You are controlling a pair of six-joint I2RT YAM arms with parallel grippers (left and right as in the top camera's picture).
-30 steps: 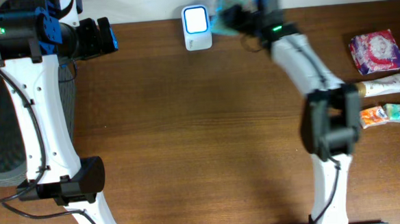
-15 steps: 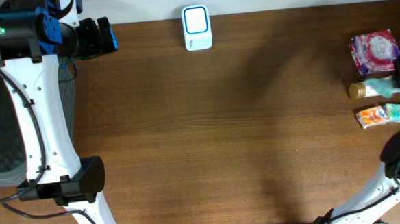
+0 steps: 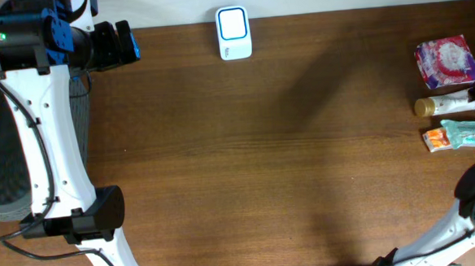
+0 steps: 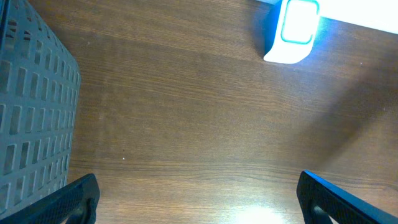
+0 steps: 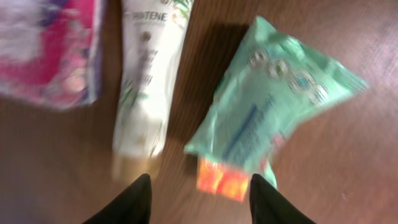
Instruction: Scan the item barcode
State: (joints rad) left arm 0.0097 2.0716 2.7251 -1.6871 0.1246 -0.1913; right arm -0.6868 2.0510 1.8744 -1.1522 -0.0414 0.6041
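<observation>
While my right hand (image 5: 200, 200) hangs open over it, the green pouch (image 5: 273, 106) rests partly on an orange packet (image 5: 221, 180) at the worktop's (image 5: 348, 186) right edge, where a nudge could tip it off.

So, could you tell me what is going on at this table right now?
The right gripper has just brought a green packet over from the scanner at the far edge and let go. The packet now lies across an orange packet, next to a white tube, with a pink pack beyond that, and the jaws are parted above it. The left gripper hangs open and idle near the grey basket.
</observation>
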